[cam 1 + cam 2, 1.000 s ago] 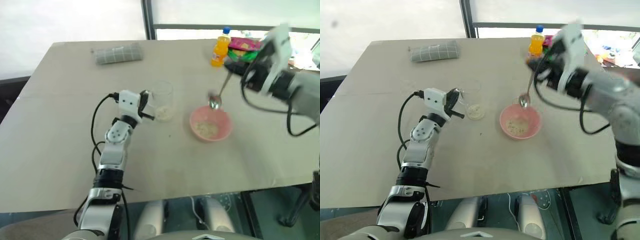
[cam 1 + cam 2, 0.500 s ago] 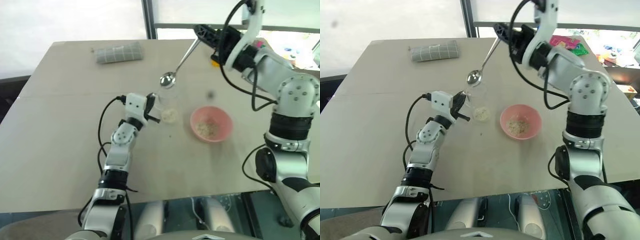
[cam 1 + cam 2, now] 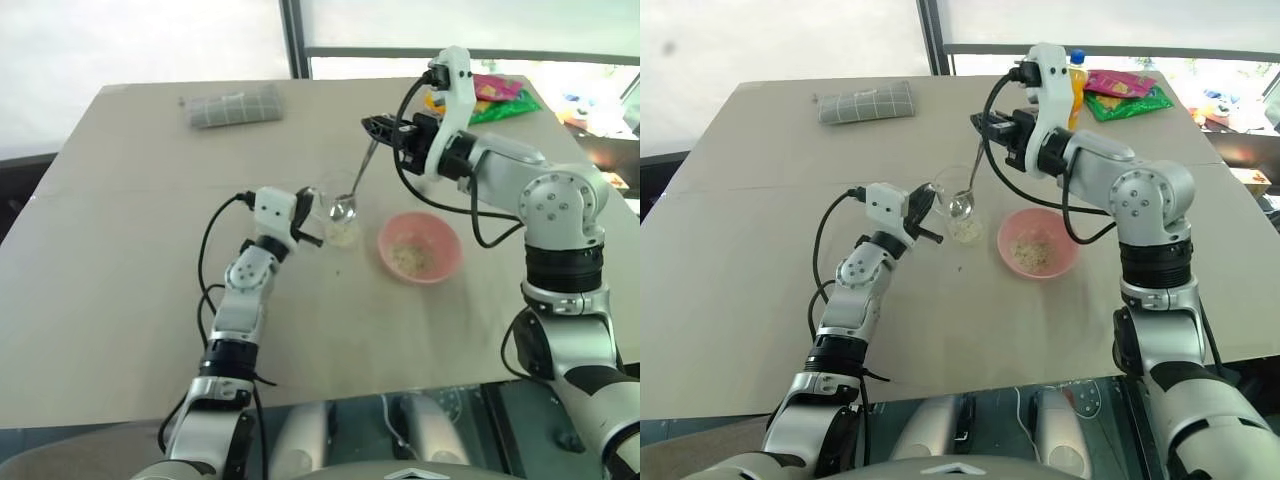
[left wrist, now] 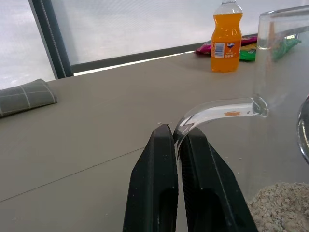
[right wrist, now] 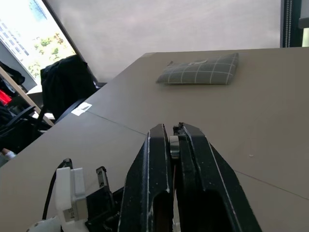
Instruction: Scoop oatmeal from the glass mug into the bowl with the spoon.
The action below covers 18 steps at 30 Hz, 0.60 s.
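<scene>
The glass mug point(image 3: 336, 203) stands near the middle of the table, with pale oatmeal point(image 3: 342, 235) at its bottom. My left gripper point(image 3: 303, 214) is shut on the mug's curved handle point(image 4: 217, 110); in the left wrist view the handle sits between the fingertips point(image 4: 164, 140). The silver spoon point(image 3: 358, 180) slants down from my right gripper point(image 3: 374, 127), which is shut on the handle's end. The spoon's oval end is inside the mug, above the flakes. The pink bowl point(image 3: 448, 246) stands just right of the mug, with some oatmeal point(image 3: 409, 258) in it.
An orange bottle point(image 3: 1074, 75) and colourful snack packets point(image 3: 1127, 94) lie at the far right of the table. A grey checked pouch point(image 3: 236, 105) lies at the far left. The near table edge point(image 3: 320, 398) runs in front of me.
My right arm swung the spoon from over the pink bowl leftward, lifted it above the mug, then lowered its oval end into the mug. The left gripper kept its hold on the handle.
</scene>
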Available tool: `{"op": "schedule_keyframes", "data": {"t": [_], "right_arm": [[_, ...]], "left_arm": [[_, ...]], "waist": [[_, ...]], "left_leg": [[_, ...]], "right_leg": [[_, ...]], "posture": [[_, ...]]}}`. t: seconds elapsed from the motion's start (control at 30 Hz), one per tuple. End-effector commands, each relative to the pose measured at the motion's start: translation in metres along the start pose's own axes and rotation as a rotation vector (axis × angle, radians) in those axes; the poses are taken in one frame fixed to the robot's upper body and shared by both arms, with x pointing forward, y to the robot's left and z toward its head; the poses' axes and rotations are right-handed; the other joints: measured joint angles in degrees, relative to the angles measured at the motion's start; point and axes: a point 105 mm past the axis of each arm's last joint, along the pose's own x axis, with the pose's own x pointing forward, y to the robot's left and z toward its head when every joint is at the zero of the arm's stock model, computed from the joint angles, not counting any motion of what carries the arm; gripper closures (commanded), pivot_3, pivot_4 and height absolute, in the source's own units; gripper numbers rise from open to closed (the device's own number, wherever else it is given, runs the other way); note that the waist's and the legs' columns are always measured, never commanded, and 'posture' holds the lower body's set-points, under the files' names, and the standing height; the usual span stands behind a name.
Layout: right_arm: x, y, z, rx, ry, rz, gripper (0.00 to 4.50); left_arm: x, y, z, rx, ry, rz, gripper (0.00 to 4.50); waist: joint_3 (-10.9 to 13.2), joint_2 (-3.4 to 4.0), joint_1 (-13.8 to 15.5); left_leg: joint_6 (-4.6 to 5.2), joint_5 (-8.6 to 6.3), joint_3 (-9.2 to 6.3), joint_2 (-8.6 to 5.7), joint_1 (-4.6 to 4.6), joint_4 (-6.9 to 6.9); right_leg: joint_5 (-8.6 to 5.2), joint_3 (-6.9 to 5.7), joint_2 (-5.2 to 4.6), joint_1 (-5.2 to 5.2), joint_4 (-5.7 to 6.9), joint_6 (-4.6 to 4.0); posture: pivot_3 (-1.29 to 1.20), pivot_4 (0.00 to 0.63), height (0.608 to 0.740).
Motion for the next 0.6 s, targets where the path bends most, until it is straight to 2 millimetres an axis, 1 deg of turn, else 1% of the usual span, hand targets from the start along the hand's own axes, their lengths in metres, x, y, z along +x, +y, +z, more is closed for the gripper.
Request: {"op": "schedule_keyframes", "data": {"t": [0.03,0.07,0.1,0.17,0.37,0.47,0.5,0.57,0.6], "right_arm": [[-0.004,0.010,0.018,-0.026,-0.080,0.036,3.42],[-0.004,0.010,0.022,-0.029,-0.096,0.027,2.92],[-0.004,0.009,0.024,-0.029,-0.110,0.020,2.81],[-0.005,0.006,0.028,-0.027,-0.129,0.009,2.34],[-0.007,0.001,0.029,-0.031,-0.147,-0.021,2.34],[-0.006,0.001,0.028,-0.031,-0.145,-0.018,2.27],[-0.006,0.001,0.028,-0.031,-0.144,-0.018,2.27],[-0.006,0.000,0.027,-0.037,-0.141,-0.020,2.27],[-0.007,-0.001,0.027,-0.044,-0.139,-0.023,2.27]], "left_arm": [[0.003,0.002,0.014,0.013,-0.063,-0.006,4.50],[0.003,0.002,0.014,0.014,-0.063,-0.006,4.50],[0.003,0.003,0.014,0.014,-0.063,-0.006,4.50],[0.003,0.004,0.015,0.015,-0.064,-0.005,4.50],[0.002,0.006,0.017,0.021,-0.078,-0.012,4.50],[0.002,0.008,0.018,0.026,-0.081,-0.010,3.47],[0.002,0.007,0.018,0.027,-0.081,-0.011,2.95],[0.001,0.007,0.019,0.030,-0.082,-0.013,2.17],[-0.001,0.008,0.018,0.033,-0.081,-0.014,2.17]], "waist": [[0.00,0.00,0.01],[0.00,0.00,0.05],[0.00,0.00,0.11],[0.00,0.00,0.12],[0.00,0.00,0.01],[0.00,0.00,-0.02],[0.00,0.00,-0.04],[0.00,0.00,-0.05],[0.00,0.00,-0.05]], "left_leg": [[0.00,0.00,0.00,0.00,0.00,0.00],[0.00,0.00,0.00,0.00,0.00,0.00],[0.00,0.00,0.00,-0.01,0.00,0.00],[0.00,0.00,0.00,-0.01,0.00,0.00],[0.00,0.00,0.00,-0.01,0.00,0.00],[0.00,0.00,0.00,-0.01,0.01,0.00],[0.00,0.00,0.00,-0.01,0.01,0.00],[0.00,0.00,0.00,-0.01,0.01,0.00],[0.00,0.00,0.00,-0.01,0.01,0.00]], "right_leg": [[0.00,0.00,0.00,0.00,0.00,0.00],[0.00,0.00,0.00,0.00,0.00,0.00],[0.00,0.00,0.00,0.00,0.00,0.00],[0.00,-0.01,-0.01,0.01,0.00,0.00],[0.00,-0.01,0.00,0.00,0.00,0.00],[0.00,-0.01,0.00,0.00,0.00,0.00],[0.00,-0.01,0.00,0.00,0.00,0.00],[0.00,-0.01,0.00,0.00,0.00,0.00],[0.00,-0.01,0.00,0.00,0.00,0.00]], "posture": [[0.00,0.150,0.740],[0.00,0.150,0.740],[0.00,0.150,0.740],[0.00,0.150,0.740],[0.00,0.150,0.740],[0.00,0.150,0.740],[0.00,0.150,0.740],[0.00,0.150,0.740],[0.00,0.150,0.740]]}}
